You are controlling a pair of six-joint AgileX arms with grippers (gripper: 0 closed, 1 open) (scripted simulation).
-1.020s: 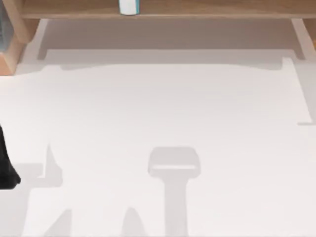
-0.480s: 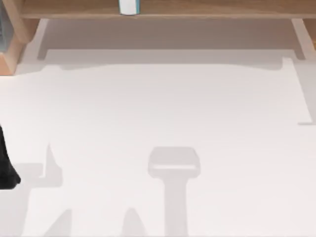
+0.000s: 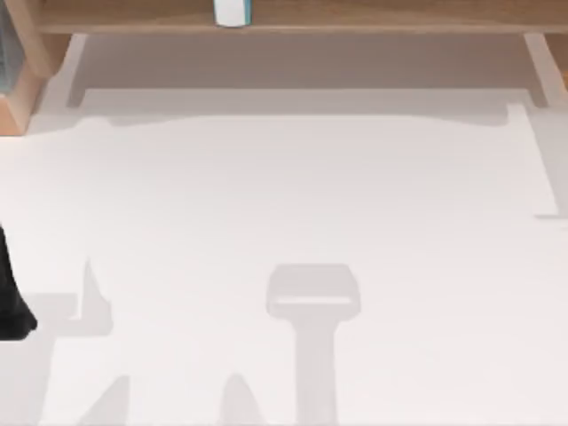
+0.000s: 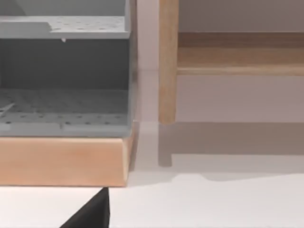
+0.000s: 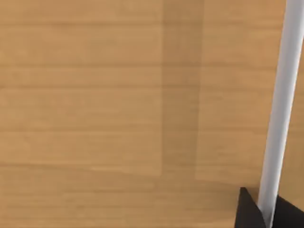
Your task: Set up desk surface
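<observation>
At frame's left edge, left arm [image 3: 11, 302] parked over bare table [image 3: 293, 195]; hand state unclear. Setup under way, right gripper holding a grey-white rod; next: bring it over the table.

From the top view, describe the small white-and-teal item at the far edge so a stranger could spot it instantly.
Start with the desk surface, the broad white tabletop. Along its far side runs a light-brown wooden shelf frame. On that shelf, a bit left of centre, stands the small white container with a teal edge, the one non-wooden thing on the plank.
</observation>
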